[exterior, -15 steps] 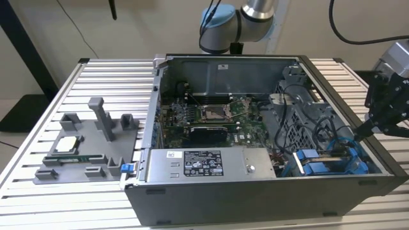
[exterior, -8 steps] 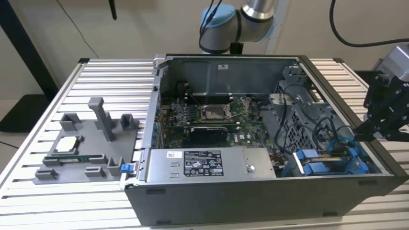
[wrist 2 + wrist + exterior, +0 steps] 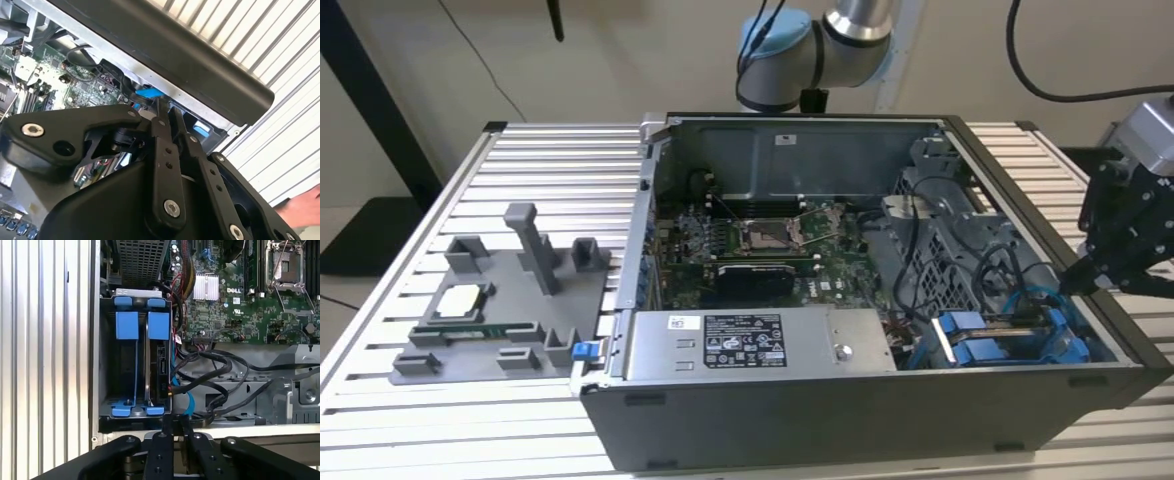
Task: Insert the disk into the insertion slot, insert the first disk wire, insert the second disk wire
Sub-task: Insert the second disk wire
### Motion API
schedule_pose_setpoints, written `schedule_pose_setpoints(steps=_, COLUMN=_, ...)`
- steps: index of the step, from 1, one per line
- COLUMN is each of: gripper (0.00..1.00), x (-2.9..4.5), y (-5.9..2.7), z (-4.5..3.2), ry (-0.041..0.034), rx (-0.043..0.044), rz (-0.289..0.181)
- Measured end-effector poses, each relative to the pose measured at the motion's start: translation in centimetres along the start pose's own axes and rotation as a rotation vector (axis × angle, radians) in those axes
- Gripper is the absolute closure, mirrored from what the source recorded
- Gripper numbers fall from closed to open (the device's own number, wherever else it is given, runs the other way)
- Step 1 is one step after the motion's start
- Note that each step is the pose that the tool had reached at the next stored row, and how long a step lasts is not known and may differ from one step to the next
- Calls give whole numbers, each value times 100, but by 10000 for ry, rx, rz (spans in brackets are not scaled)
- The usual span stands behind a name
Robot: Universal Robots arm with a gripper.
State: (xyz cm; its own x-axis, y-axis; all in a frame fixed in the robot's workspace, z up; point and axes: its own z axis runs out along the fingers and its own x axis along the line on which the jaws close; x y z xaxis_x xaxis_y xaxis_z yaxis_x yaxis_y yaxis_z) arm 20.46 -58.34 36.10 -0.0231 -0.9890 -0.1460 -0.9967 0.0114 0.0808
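Note:
The disk stands on edge in its blue frame inside the insertion slot of the grey drive cage, with its connector edge facing the motherboard. A second blue frame sits in the bay beside it. My gripper hangs over the case's rim on the exterior view's right, just above the cage. Its black fingers are pressed together in both wrist views. A blue disk wire arcs up to the fingertips, and its blue plug shows right at them.
Black cables loop between the cage and the motherboard. The grey power supply box fills the case's front. A grey fixture with parts stands on the slatted table at the exterior view's left.

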Motion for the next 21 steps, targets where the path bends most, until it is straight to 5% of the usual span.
schedule_pose_setpoints(steps=6, gripper=100, x=3, y=-1, z=12, ry=-3, rx=-28, rz=5)
schedule_pose_setpoints(steps=10, gripper=100, x=-15, y=27, z=-109, ry=-22, rx=-28, rz=7)
schedule_pose_setpoints(steps=15, gripper=100, x=-32, y=151, z=-232, ry=-37, rx=-29, rz=7)
schedule_pose_setpoints(steps=21, gripper=100, x=-36, y=348, z=-275, ry=-53, rx=-28, rz=10)
